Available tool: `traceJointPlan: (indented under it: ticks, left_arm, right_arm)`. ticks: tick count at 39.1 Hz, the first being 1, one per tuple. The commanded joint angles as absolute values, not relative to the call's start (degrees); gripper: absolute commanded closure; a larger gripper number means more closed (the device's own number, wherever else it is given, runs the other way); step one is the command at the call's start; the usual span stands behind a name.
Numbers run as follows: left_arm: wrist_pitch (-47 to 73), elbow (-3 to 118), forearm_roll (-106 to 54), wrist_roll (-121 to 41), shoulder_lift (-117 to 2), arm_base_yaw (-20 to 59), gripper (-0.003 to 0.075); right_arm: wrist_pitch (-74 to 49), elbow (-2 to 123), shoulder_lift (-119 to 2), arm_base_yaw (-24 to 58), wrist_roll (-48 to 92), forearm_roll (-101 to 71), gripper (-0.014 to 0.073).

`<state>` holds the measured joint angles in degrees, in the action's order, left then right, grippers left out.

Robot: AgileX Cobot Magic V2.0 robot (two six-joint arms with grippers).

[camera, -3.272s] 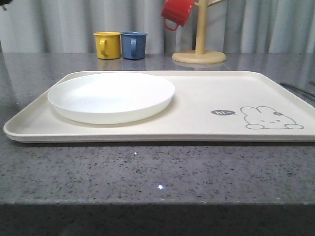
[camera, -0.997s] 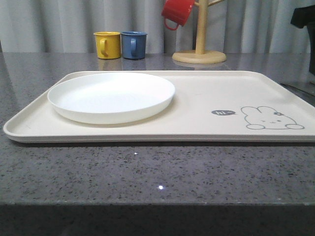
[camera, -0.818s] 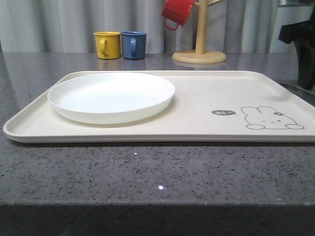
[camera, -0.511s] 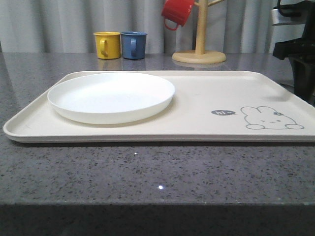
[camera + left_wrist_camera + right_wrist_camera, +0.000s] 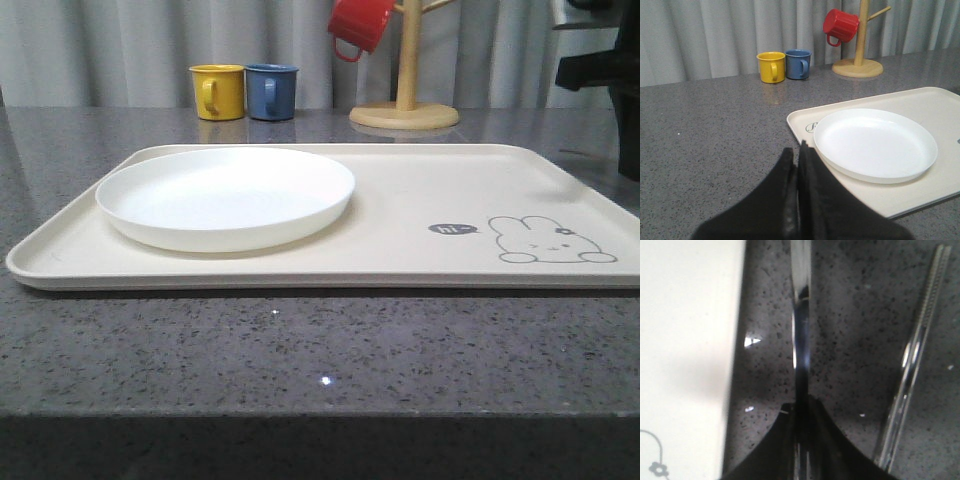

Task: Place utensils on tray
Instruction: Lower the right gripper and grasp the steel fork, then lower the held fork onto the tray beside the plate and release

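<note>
The cream tray [image 5: 400, 205] with its rabbit drawing [image 5: 548, 242] lies across the grey table. In the right wrist view my right gripper [image 5: 801, 409] is shut on the handle of a shiny metal utensil [image 5: 800, 315], on the table just beside the tray's edge [image 5: 690, 330]. I cannot tell whether it is the fork or the spoon. A pair of silver chopsticks [image 5: 912, 355] lies on the table a little further from the tray. The right arm [image 5: 612, 70] shows at the far right of the front view. My left gripper [image 5: 796, 150] is shut and empty, near the tray's left corner [image 5: 797, 117].
A round white plate [image 5: 225, 195] takes up the tray's left half. At the back stand a yellow mug [image 5: 219, 91], a blue mug [image 5: 271, 91] and a wooden mug tree [image 5: 405, 105] with a red mug [image 5: 360, 25] hanging on it.
The right arm has come into the front view at the far right and gone down beside the tray's right edge. Tray, plate and mugs have not moved.
</note>
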<state>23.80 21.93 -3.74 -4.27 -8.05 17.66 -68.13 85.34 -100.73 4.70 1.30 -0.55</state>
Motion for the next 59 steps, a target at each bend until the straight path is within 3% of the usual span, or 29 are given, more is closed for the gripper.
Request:
traceJointPlan:
  ticks: [1, 10, 25, 49, 59]
  left_arm:
    - [19.10, 23.49, -4.29, -3.84, -8.64, 17.70, 0.0739]
    - [19.10, 23.49, -4.29, -3.84, -8.64, 17.70, 0.0739]
    - [19.10, 23.49, -4.29, -3.84, -8.64, 17.70, 0.0739]
    - [19.10, 23.49, -4.29, -3.84, -8.64, 17.70, 0.0739]
    - [19.10, 23.49, -4.29, -3.84, -8.64, 17.70, 0.0739]
  right_arm:
    - [-70.84, 89.54, -95.61, 4.59, 0.83, -0.52, 0.0659]
    - [-75.50, 93.58, -93.21, 8.76, -10.25, -0.78, 0.0652]
    - [-70.39, 94.71, -98.94, 28.30, -25.61, -1.58, 0.0652]
    - [-62.52, 95.69, -105.87, 28.95, -30.84, -1.15, 0.0650]
    - [-62.87, 95.69, -105.87, 28.95, -30.84, -1.15, 0.0451]
